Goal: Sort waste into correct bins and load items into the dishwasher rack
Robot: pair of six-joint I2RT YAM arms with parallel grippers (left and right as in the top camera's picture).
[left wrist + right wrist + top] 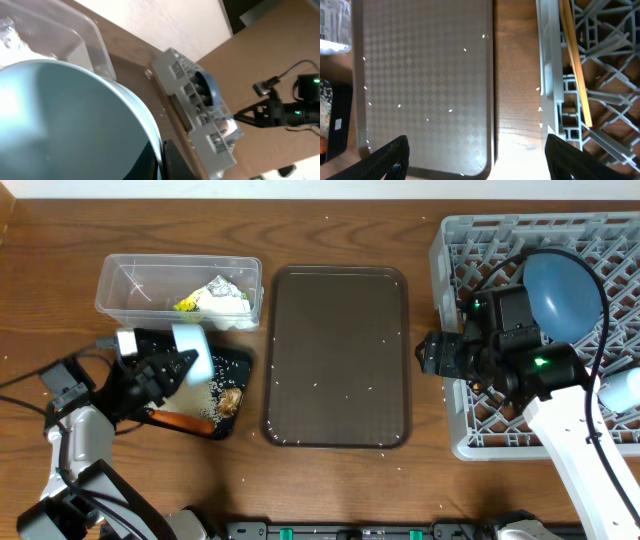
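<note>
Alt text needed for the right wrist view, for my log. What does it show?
The right hand hangs open and empty over the right edge of the brown serving tray, which is bare but for scattered rice grains. At right, chopsticks lie in the grey rack.

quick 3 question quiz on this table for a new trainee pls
1. True or false: the blue plate is in the dishwasher rack.
2. Where does the carrot lie? A clear tub, B black tray, C brown serving tray.
3. Fill in: the left gripper holds the ___.
Key: 1 true; 2 B; 3 white bowl.
</note>
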